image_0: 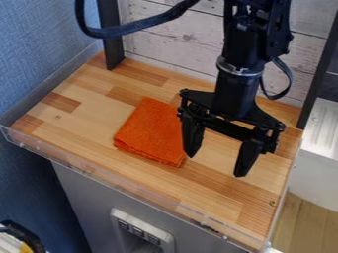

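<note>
Orange cloth [150, 129], one edge (partly hidden) behind the spread gripper [216, 165].

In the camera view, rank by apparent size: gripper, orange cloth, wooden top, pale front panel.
1. Wooden top
2. Pale front panel, bottom cut off
3. Orange cloth
Gripper unranked: it hangs nearer the camera, unsure against the cloth.

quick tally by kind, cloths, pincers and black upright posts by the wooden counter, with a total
Folded square orange cloth: 1
Black two-finger pincer, open over the counter of light and dark wood blocks (not counted): 1
Black upright posts at the counter's back: 2
Total: 4
</note>
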### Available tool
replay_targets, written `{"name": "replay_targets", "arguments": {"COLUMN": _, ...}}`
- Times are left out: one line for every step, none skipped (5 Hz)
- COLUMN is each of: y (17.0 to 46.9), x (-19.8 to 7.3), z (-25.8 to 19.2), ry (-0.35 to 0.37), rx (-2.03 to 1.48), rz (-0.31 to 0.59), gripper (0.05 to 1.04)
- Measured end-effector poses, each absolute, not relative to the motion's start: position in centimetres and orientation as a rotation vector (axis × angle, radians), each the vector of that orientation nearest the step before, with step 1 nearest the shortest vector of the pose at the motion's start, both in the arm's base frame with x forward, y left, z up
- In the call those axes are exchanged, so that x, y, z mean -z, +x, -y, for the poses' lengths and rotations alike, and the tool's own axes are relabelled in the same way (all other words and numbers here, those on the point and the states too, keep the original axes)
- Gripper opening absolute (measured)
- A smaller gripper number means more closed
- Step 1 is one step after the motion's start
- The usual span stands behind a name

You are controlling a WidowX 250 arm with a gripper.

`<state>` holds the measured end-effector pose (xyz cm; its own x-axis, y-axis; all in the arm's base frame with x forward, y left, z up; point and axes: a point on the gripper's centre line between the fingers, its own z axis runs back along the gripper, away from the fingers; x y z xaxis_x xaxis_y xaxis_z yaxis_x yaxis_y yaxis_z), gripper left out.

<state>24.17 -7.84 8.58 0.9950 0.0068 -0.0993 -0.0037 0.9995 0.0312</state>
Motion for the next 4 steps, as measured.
{"name": "replay_targets", "arguments": {"y": 24.2, "x": -8.3, "z": 6.8, "ry": 0.025, "rx": 0.016, "rz": -0.104, "gripper": 0.999}}
{"name": "replay_targets", "arguments": {"y": 25.1, "x": -8.0, "z": 5.4, "ry": 0.009, "rx": 0.054, "rz": -0.065, "gripper": 0.997}}
{"name": "replay_targets", "arguments": {"y": 26.2, "x": -8.0, "z": 3.4, "ry": -0.008, "rx": 0.093, "rz": -0.019, "gripper": 0.999}}
{"name": "replay_targets", "arguments": {"y": 27.2, "x": -8.1, "z": 2.0, "ry": -0.018, "rx": 0.132, "rz": 0.023, "gripper": 0.999}}
